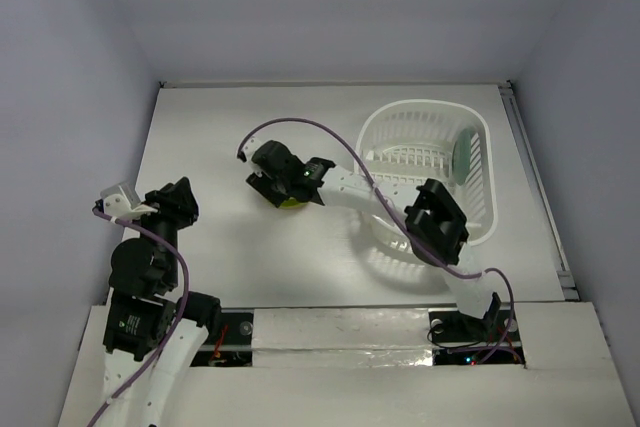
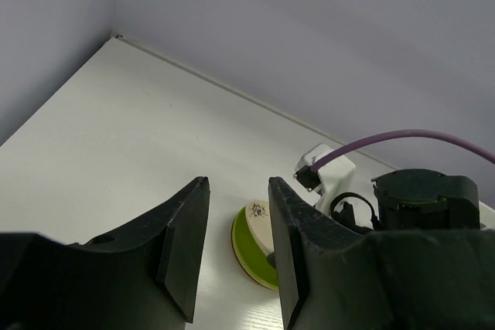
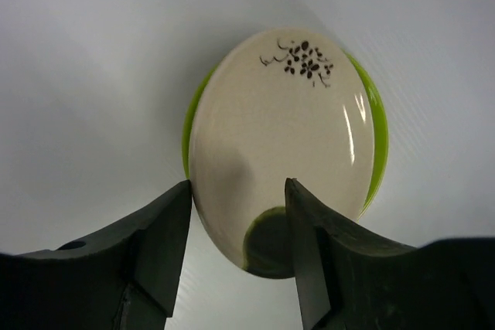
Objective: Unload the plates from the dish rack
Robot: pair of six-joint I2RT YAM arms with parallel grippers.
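A white table [image 1: 220, 127] sits boxed in by pale grey walls. At its centre the right gripper [image 3: 238, 195] hovers with jaws wide apart and holding nothing. It straddles the near rim of the cream plate [image 3: 278, 137], which lies flat on the lime green plate [image 3: 377, 144]. The teal plate [image 1: 462, 152] stands on edge inside the dish rack [image 1: 420, 104], against its right wall, its edge running near to far. It is well to this gripper's right, and the right arm is nearer. The left gripper [image 2: 236, 253], half open and empty, hangs near the table's left side.
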